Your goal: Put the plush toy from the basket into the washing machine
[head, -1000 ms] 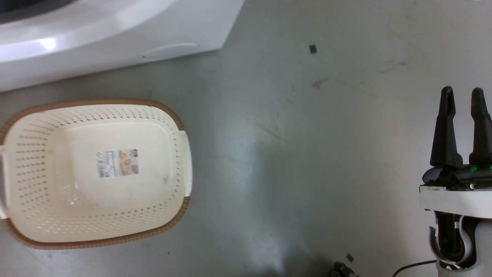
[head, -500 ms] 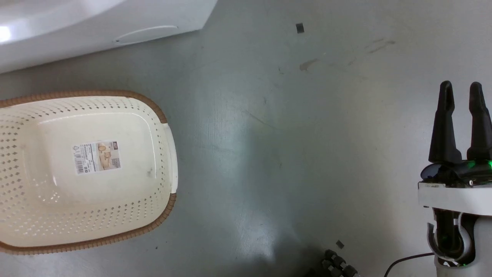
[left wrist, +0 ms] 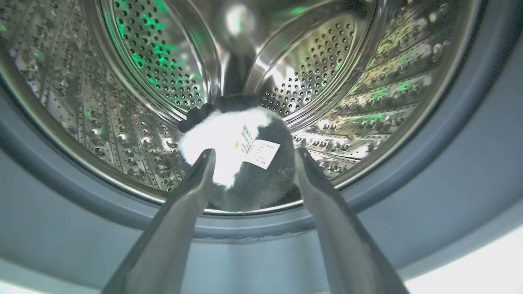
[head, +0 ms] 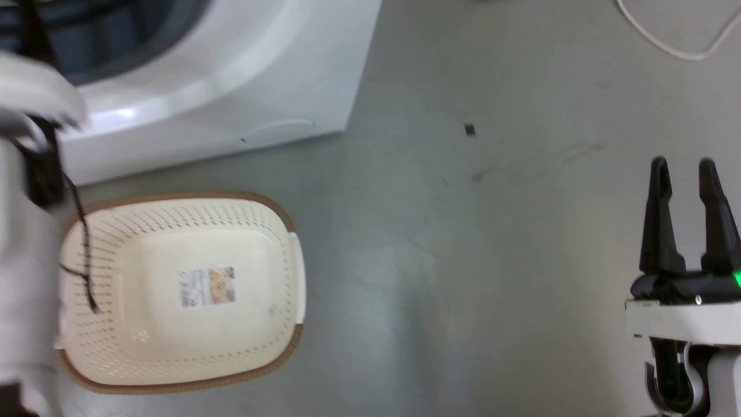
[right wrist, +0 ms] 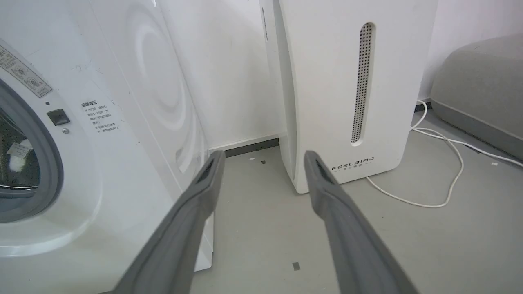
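Progress: near done | plush toy [left wrist: 229, 143] sits in washing machine [head: 231, 87] drum [left wrist: 155, 69]; basket [head: 278, 243] bare | left gripper [left wrist: 254, 155] jaws wide, flanking toy; right gripper [head: 686, 168] parted, holding nothing | you likely need only pull the left arm out.

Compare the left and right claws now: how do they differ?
The left claw points into the drum, with the toy lying beyond its tips; the right claw points at the FEELBIRD unit with nothing between its fingers. The left is at the mouth of the washer; the right hangs over floor. Both are open.
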